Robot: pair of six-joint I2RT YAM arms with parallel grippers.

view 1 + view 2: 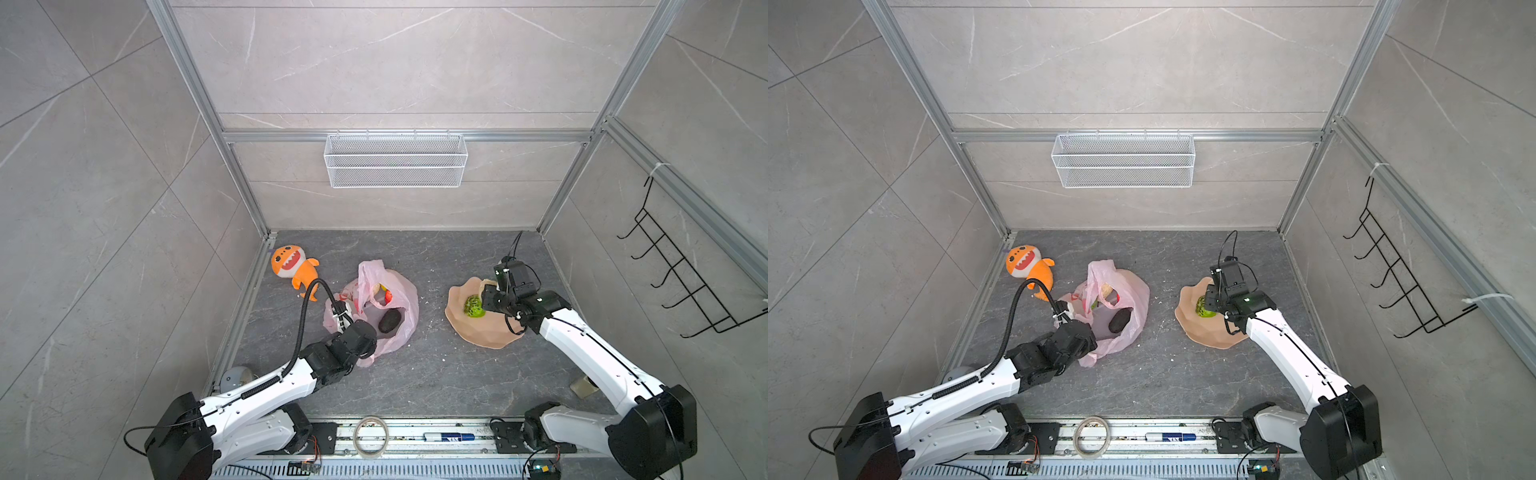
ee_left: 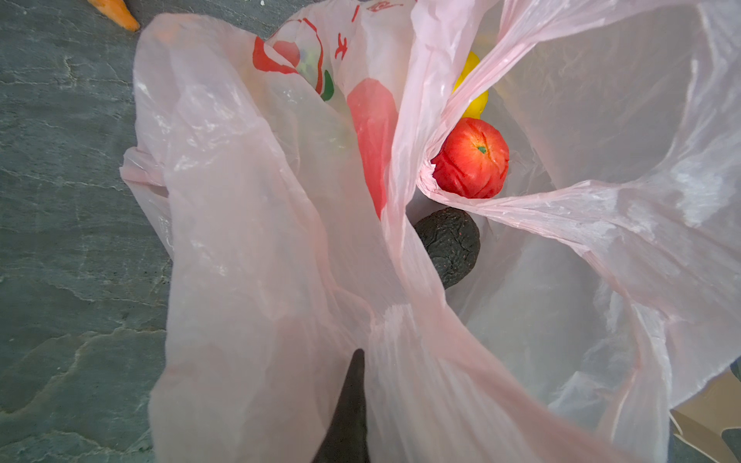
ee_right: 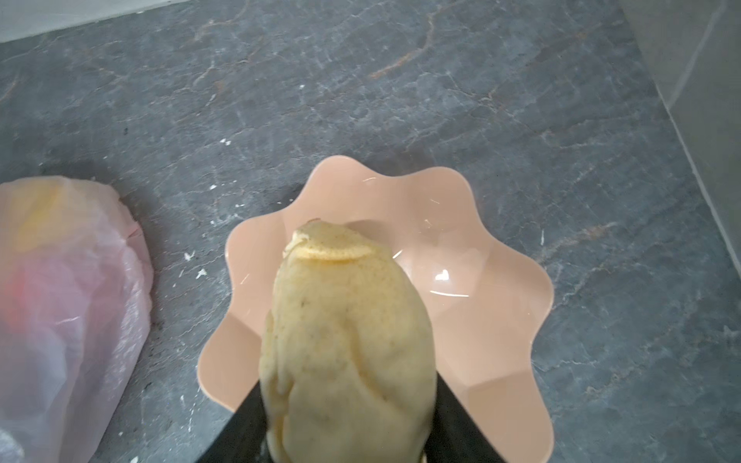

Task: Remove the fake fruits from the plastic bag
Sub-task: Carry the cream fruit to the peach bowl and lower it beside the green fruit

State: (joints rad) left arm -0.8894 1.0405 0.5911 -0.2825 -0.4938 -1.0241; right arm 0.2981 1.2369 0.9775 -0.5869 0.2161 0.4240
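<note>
The pink plastic bag point(image 1: 405, 291) point(image 1: 1138, 291) lies open on the dark floor. My left gripper point(image 1: 343, 316) point(image 2: 357, 360) is shut on its near rim and holds the film up. Inside the bag I see a red tomato point(image 2: 471, 158), a dark avocado point(image 2: 451, 244) point(image 1: 390, 321) and a yellow lemon point(image 2: 475, 100). My right gripper point(image 1: 488, 291) point(image 3: 348, 385) is shut on a cream lumpy fruit point(image 3: 345, 328) just above the peach bowl point(image 3: 501, 320) point(image 1: 490, 334). A green bumpy ball point(image 1: 473, 306) point(image 1: 1204, 309) sits in that bowl.
An orange plush shark point(image 1: 291, 266) lies at the back left, close to the bag. A white wire basket point(image 1: 395, 160) hangs on the back wall and a black hook rack point(image 1: 673, 274) on the right wall. A tape roll point(image 1: 370, 436) and a marker point(image 1: 449, 437) lie on the front rail.
</note>
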